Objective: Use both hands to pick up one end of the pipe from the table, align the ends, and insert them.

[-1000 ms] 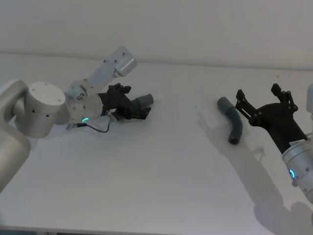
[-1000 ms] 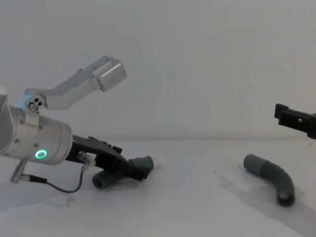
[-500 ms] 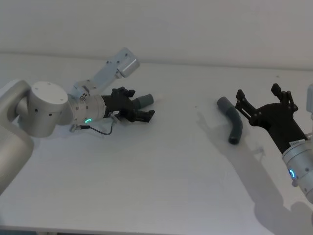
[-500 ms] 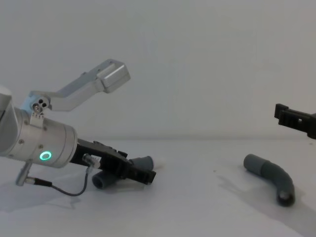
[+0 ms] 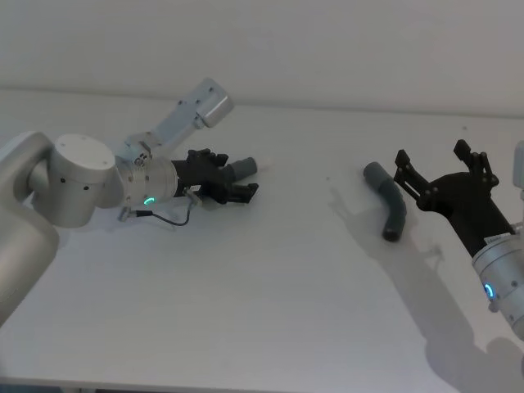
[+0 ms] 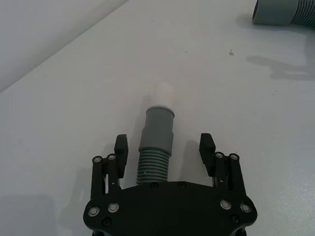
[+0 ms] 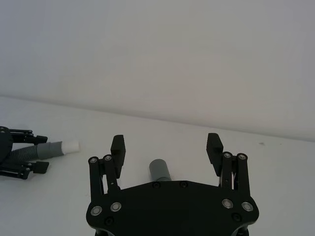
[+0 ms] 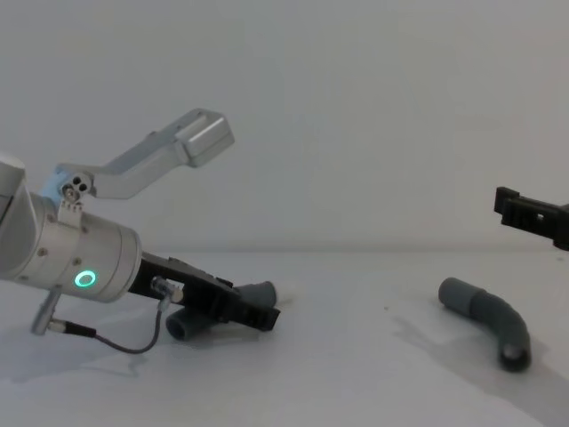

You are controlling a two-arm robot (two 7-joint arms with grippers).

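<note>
Jaws of left gripper (image 6: 164, 144) spread; hose piece (image 6: 159, 124) between, touching neither.

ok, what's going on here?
The left end effector straddles the left hose piece lying on the table. It is open around the corrugated part, and the white-tipped cuff points out ahead. The right end effector hangs open near the right hose piece, clear of it. Neither piece is gripped yet.

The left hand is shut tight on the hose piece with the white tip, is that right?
Not shut. The left hand is around the hose piece with the white tip, but its fingers stand open, clear of it, in the left wrist view.
</note>
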